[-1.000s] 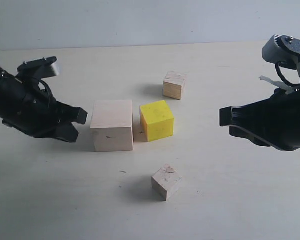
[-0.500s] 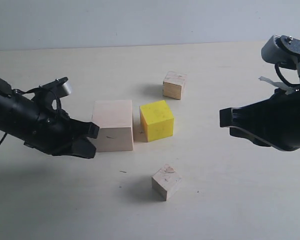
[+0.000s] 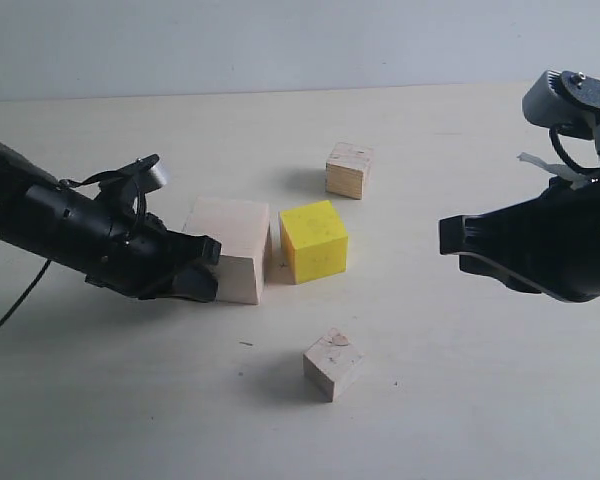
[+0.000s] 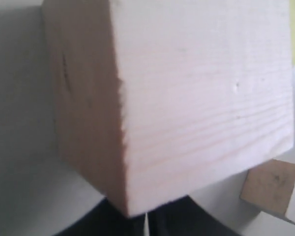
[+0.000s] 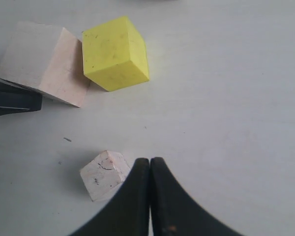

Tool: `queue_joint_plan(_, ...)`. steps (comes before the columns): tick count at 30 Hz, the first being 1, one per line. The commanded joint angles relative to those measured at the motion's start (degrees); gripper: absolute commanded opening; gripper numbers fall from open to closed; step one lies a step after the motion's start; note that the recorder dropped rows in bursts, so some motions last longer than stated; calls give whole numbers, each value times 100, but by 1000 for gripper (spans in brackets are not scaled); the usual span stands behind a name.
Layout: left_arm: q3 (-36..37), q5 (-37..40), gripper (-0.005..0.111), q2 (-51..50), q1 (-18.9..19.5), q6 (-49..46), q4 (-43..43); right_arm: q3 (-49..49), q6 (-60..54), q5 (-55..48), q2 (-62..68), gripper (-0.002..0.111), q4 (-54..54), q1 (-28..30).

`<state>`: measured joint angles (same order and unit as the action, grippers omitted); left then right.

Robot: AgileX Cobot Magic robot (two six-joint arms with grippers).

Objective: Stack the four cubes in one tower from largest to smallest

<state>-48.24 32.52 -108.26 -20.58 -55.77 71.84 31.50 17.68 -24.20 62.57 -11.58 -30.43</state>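
Note:
The large pale wooden cube [image 3: 235, 245] [image 5: 44, 64] fills the left wrist view [image 4: 187, 98]. My left gripper [image 3: 208, 268] [image 4: 146, 223] is shut, its tips pressed against the cube's near left corner. The yellow cube [image 3: 313, 240] [image 5: 115, 51] stands right beside the large one. The layered-plywood cube [image 3: 348, 168] sits farther back. The smallest cube [image 3: 333, 362] [image 5: 104, 174] lies nearer the front. My right gripper [image 3: 446, 235] [image 5: 150, 161] hangs shut and empty at the right, apart from every cube.
The cubes rest on a pale tabletop [image 3: 460, 400]. Part of another small wooden block [image 4: 270, 189] shows past the large cube in the left wrist view. The left gripper's dark tip [image 5: 14, 98] also shows in the right wrist view.
My left gripper has moved right, up against the large cube's corner, and the cube has turned slightly toward the yellow one. The right arm has stayed still.

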Motion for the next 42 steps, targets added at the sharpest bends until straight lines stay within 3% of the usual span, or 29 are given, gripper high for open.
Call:
queue_joint_plan(1, -203, 225, 0, -130, -79, -271, 411, 40, -37, 57, 7, 0, 15, -16)
queue_joint_plan(9, -580, 42, 0, -340, -542, -246, 518, 40, -37, 44, 7, 0, 15, -16)
queue_joint_plan(19, -660, 28, 0, -431, -564, -247, 744, 40, -37, -1, 7, 0, 15, -16)
queue_joint_plan(24, -660, -6, 0, -431, -564, -859, 1661, 40, -78, 0, 7, 0, 15, -16)
queue_joint_plan(31, -660, -6, 0, -431, -564, -1035, 2011, 40, -78, 0, 7, 0, 15, -16)
queue_joint_plan(42, -660, 136, 0, -431, -564, -1163, 2103, 40, -78, 0, 7, 0, 15, -16)
